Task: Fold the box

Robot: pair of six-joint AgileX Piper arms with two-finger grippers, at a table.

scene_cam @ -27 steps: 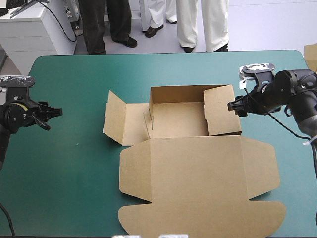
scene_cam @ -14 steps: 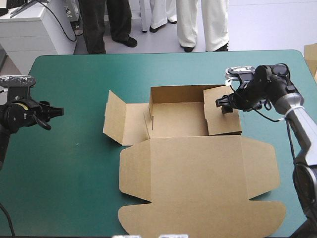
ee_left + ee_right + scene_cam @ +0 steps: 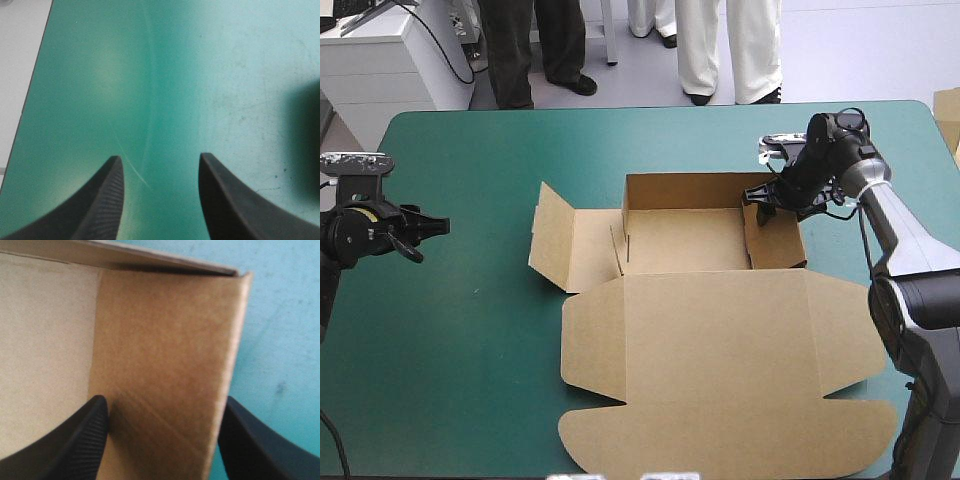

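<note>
Presently, one item lies on the surface, which wears a teal-green cover.

Item: box, brown board, part-built, filling the middle of the frame in the high view.
- Tray: upper middle of the frame, open on top.
- Back wall: upright along the tray's far side.
- Right wall: raised, standing at the tray's right side.
- Left panel: lying flat on the cover, left of the tray. Its end flap is tilted up.
- Lid: flat, joined to the tray's near side and spreading down to the lower edge of the frame, with a side flap at each end and a rounded front flap.

Right gripper: upper right of centre, at the right wall near its corner with the back wall. Its black fingers stand wide apart. In the right wrist view the right gripper straddles that wall, with one finger on the tray side and the other outside over the cover. I cannot tell whether either finger touches the board.

Left gripper: left middle of the frame, well apart from the box. In the left wrist view the left gripper has its fingers spread with nothing between them. Only bare cover lies ahead, and the surface's edge shows off to one side.
</note>
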